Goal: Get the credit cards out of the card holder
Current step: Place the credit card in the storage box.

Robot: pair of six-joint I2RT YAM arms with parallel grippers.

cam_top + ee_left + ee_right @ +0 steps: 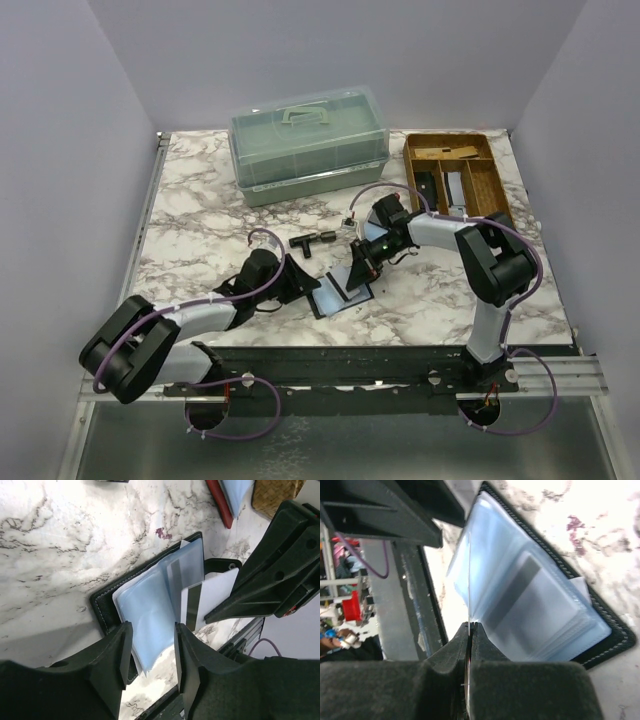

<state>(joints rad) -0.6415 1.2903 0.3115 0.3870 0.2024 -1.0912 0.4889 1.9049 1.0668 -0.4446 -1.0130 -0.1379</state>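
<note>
Left tool (151, 636) nearest, released: fingers apart, either side of near edge of blue plastic sleeves (150, 605). Card holder (100, 611) lies open on marble counter (60, 540), around middle, toward near edge. My right tool (470, 628) clenched on thin edge of credit card (217, 592), pale with grey stripe, fully out of holder. Farther: small black T-piece (308, 242). Far middle: green box (308, 150). Far right: wooden tray (499, 185).
</note>
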